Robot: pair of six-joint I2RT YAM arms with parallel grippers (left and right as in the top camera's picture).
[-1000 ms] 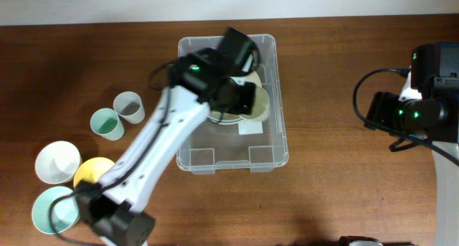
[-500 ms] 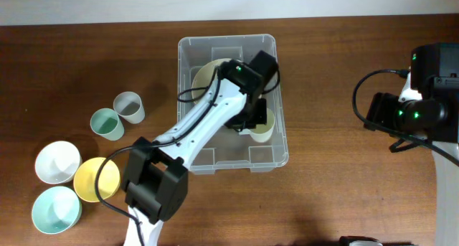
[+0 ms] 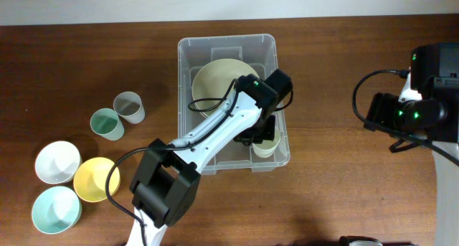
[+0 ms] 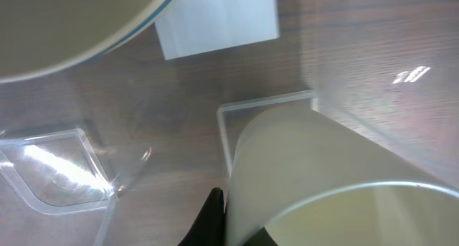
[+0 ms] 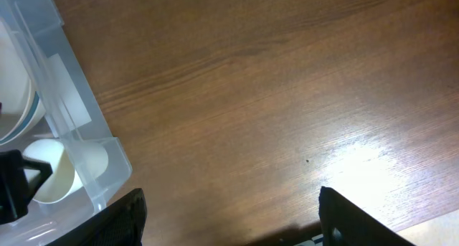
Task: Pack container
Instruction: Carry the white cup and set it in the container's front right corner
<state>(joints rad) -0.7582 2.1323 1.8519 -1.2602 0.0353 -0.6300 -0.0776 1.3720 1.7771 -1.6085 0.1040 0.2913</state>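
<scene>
Container (image 3: 188,147), mouth up, long axis front-to-back, holds bowl (image 3: 219,81) and corner cup (image 3: 265,148); left gripper (image 3: 259,135) pinches the cup, right gripper (image 5: 231,219) gapes empty.

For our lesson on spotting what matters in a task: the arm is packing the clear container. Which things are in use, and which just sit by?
In use: container; cream bowl inside it; cream cup gripped by the left hand.

Sitting by: grey cup, green cup, white bowl, yellow bowl, teal bowl on the table; open right hand.
</scene>
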